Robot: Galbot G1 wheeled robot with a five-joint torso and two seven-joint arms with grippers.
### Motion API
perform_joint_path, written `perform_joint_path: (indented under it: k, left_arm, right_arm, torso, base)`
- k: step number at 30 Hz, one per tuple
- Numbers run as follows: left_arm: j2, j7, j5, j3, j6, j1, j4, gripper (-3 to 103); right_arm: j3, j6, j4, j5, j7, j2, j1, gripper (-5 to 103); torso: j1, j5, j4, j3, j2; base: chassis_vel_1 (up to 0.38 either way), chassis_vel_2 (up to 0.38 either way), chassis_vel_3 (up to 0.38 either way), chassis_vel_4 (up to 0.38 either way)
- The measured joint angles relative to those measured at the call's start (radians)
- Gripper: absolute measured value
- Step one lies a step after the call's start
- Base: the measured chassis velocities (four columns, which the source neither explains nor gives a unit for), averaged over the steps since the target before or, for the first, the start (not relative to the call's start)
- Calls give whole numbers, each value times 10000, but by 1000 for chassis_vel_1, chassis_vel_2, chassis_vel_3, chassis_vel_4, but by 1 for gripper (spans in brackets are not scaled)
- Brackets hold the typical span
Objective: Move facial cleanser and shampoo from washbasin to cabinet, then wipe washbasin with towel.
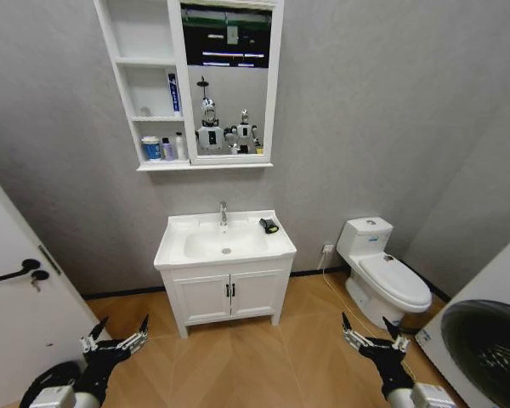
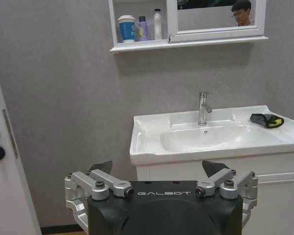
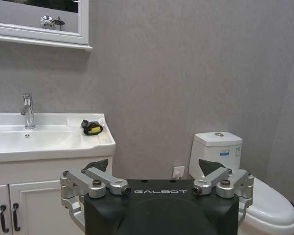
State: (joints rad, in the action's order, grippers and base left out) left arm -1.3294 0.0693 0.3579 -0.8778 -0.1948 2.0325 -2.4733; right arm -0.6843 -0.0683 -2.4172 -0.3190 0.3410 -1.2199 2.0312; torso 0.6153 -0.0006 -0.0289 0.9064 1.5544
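The washbasin sits mid-frame, bare except for the towel at its right rim. The cabinet, upper left, already holds bottles. My left gripper and right gripper hang released, bottom corners. Bottle labels are unreadable.

I see a grey textured wall ahead, warm wooden flooring below, a white toilet to the right, a white door with a black handle at left, and a two-door vanity centred.
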Motion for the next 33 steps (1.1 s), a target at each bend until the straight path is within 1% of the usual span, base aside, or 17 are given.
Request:
perform_joint_path:
  k: [3, 6, 8, 10, 11, 12, 14, 16, 21, 24, 33]
  left_arm:
    - [0, 0, 0, 0, 0, 1, 0, 100]
    - [0, 0, 0, 0, 0, 0, 0, 100]
    - [0, 0, 0, 0, 0, 1, 0, 100]
    - [0, -1, 0, 0, 0, 1, 0, 100]
    - [0, 0, 0, -1, -1, 2, 0, 100]
    - [0, 0, 0, -1, 0, 2, 0, 100]
    - [0, 0, 0, 0, 0, 1, 0, 100]
    - [0, 0, 0, 0, 0, 0, 0, 100]
    - [0, 1, 0, 1, -1, -1, 0, 100]
    - [0, 0, 0, 1, 0, -1, 0, 100]
    - [0, 0, 1, 1, 0, 0, 0, 100]
  right_arm:
    - [0, 0, 0, 0, 0, 0, -3, 100]
    - [1, 0, 0, 0, 0, 0, 0, 100]
    - [0, 0, 0, -1, 1, 0, 0, 100]
    - [0, 0, 0, 0, 0, 0, -1, 100]
    - [1, 0, 0, 0, 0, 0, 0, 100]
    - [1, 0, 0, -1, 0, 0, 1, 100]
    - [1, 0, 0, -1, 1, 0, 2, 100]
    - [0, 0, 1, -1, 1, 0, 2, 100]
    - [0, 0, 1, -1, 0, 2, -6, 100]
    - [1, 0, 1, -1, 0, 2, -6, 100]
    - [1, 0, 1, -1, 0, 1, -2, 100]
  torso:
    - [4, 9, 3, 3, -3]
    - [-3, 2, 0, -1, 0]
    - [-2, 8, 1, 1, 0]
    - [-7, 9, 3, -2, 3]
    - [-11, 3, 4, -4, 6]
    - [-11, 3, -1, -4, 6]
    - [-10, 6, -1, -3, 5]
    - [-10, 5, -3, -2, 4]
    - [15, 7, 3, 6, -8]
    - [16, 6, 1, 6, -8]
    - [-2, 6, 1, 0, -1]
  base:
    - [357, -356, -366, 362]
    - [349, -364, -339, 353]
    - [334, -346, -320, 320]
    - [202, -230, -238, 305]
    - [202, -50, -200, 185]
    - [121, -50, -143, 105]
    - [18, -48, -143, 63]
    - [-54, -31, -54, 63]
    - [-75, 24, 80, -39]
    - [-60, 79, 71, -43]
    - [44, 17, 2, 31]
